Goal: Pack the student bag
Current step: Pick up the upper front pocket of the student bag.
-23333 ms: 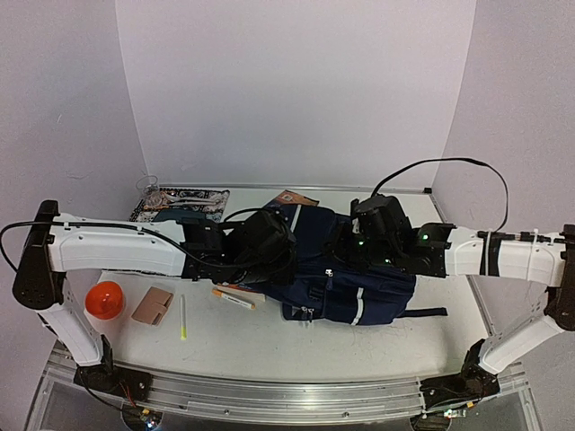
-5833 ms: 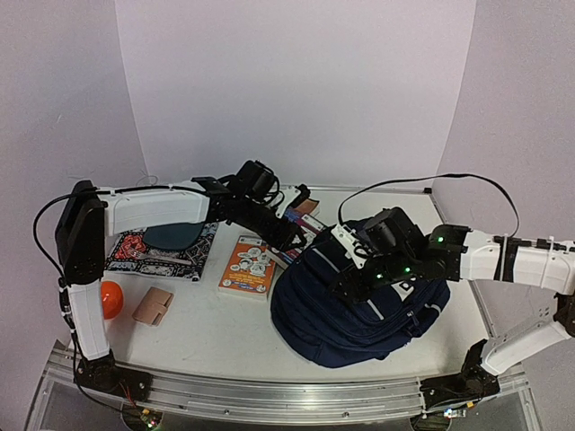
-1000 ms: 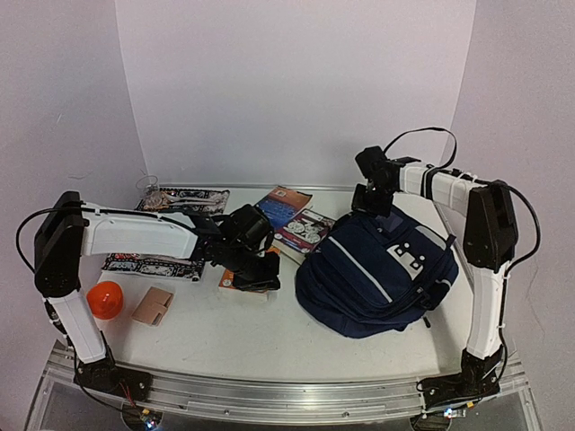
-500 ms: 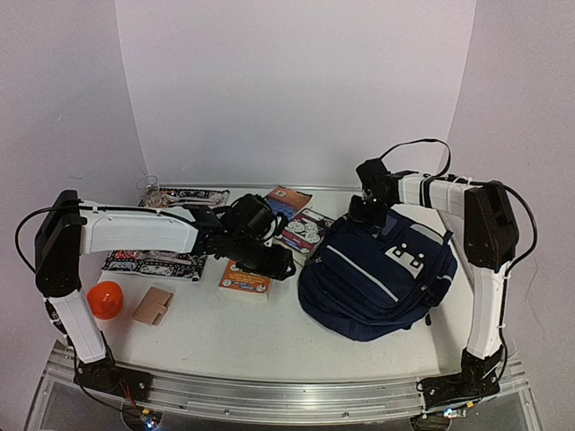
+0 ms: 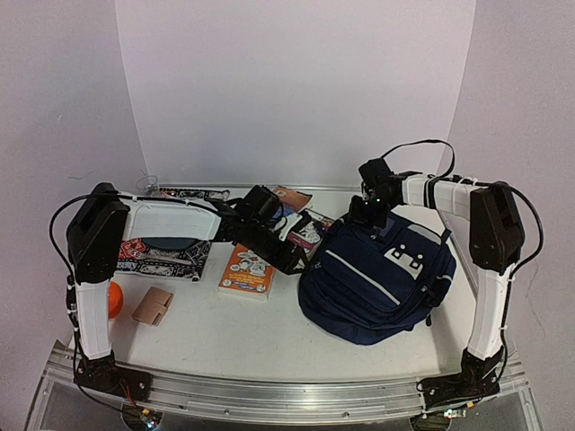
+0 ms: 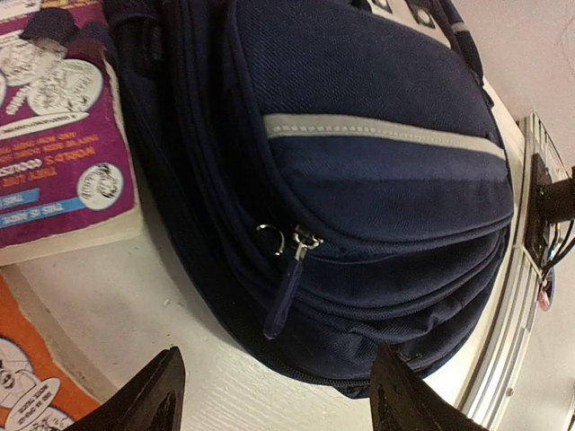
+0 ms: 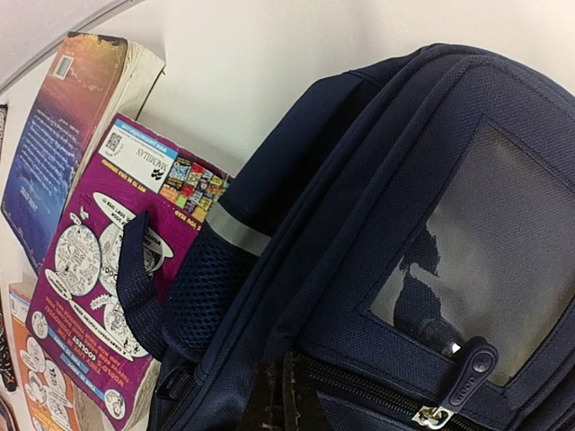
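The student bag (image 5: 377, 274), navy with grey stripes, lies on the right half of the table. My left gripper (image 5: 301, 260) hangs open just left of the bag's lower front. In the left wrist view its fingertips (image 6: 166, 386) stand wide apart, nothing between them, and face the bag (image 6: 377, 108) and a dangling zipper pull (image 6: 286, 292). My right gripper (image 5: 358, 218) is at the bag's top left corner. In the right wrist view the right gripper (image 7: 287, 395) is shut, pinching the bag's top fabric (image 7: 404, 162) beside a zipper.
An orange book (image 5: 247, 269) lies flat left of the bag. A purple book (image 5: 305, 229) and a blue book (image 5: 287, 199) sit behind it. A patterned black mat (image 5: 162, 256), an orange ball (image 5: 114, 299) and a tan wallet (image 5: 153, 305) are at the left.
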Controlling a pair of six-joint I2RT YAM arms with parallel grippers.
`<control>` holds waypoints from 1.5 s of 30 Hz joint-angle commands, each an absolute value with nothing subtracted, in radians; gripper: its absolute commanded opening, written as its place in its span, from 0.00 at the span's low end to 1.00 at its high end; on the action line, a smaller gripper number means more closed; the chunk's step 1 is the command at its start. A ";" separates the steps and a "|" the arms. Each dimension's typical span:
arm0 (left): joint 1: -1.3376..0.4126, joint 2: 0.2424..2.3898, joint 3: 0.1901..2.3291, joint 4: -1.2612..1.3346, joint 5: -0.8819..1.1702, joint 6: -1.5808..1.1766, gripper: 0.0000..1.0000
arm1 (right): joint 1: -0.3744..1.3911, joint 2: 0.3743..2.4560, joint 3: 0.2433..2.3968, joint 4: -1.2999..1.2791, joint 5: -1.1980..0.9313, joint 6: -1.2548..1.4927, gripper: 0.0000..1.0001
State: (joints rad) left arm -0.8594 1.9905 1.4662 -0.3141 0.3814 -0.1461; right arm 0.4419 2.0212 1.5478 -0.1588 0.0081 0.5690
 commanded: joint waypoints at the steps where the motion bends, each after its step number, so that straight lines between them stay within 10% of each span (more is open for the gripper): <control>1: -0.865 2.030 1.525 -0.301 0.478 -0.067 0.70 | 0.459 1.961 1.541 -0.162 -0.045 0.565 0.00; 25: -0.864 2.113 1.598 -0.348 0.541 -0.041 0.01 | 0.470 2.007 1.589 -0.157 -0.060 0.571 0.00; 45: -1.132 2.037 1.572 -0.346 0.252 -0.299 0.00 | 0.481 2.047 1.690 -0.167 0.152 0.790 0.00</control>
